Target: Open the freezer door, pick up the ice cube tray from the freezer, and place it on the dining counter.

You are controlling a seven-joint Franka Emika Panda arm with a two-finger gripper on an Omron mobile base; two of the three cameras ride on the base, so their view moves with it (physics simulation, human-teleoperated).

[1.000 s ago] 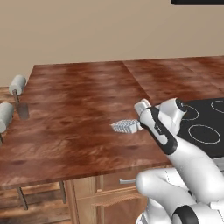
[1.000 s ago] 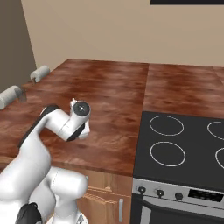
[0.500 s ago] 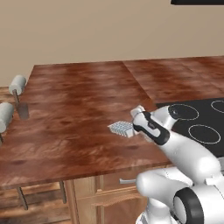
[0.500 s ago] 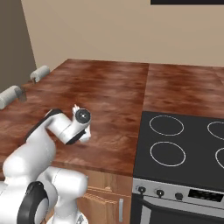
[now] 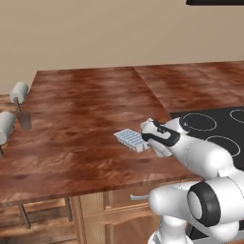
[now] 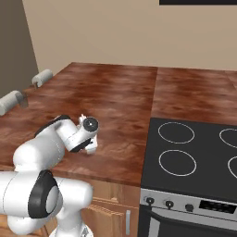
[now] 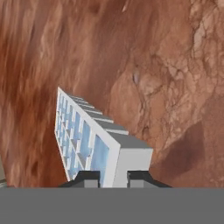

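Beige wall backs a broad dining counter [image 5: 86, 109] of glossy reddish-brown wood grain, which spreads across the left base view from its far left corner to the black cooktop [image 5: 214, 128] on the right. At the counter's left edge two pale grey cylinders [image 5: 19, 92] stick out, one behind the other, with a thin dark post below the farther one. Moving right, near the counter's front edge, the ice cube tray [image 5: 132, 139] is seen as a small pale blue-white rectangle with a grid of little cells, low over the wood; whether it touches the surface cannot be told from this side. Just right of it, the gripper [image 5: 147, 138] is closed on the tray's near end, and the white arm runs back from there toward the lower right. In the right base view the same cylinders [image 6: 42, 77] lie at the far left, the arm's wrist sits low over the counter [image 6: 115, 102] near its front edge, and the cooktop [image 6: 194, 152] with its ring burners lies to the right, above an oven front with knobs. Looking along the hand, the tray [image 7: 87, 140] stretches away from the two dark fingertips [image 7: 89, 178], which pinch its short end wall from both sides, with wood grain [image 7: 175, 65] beneath it.
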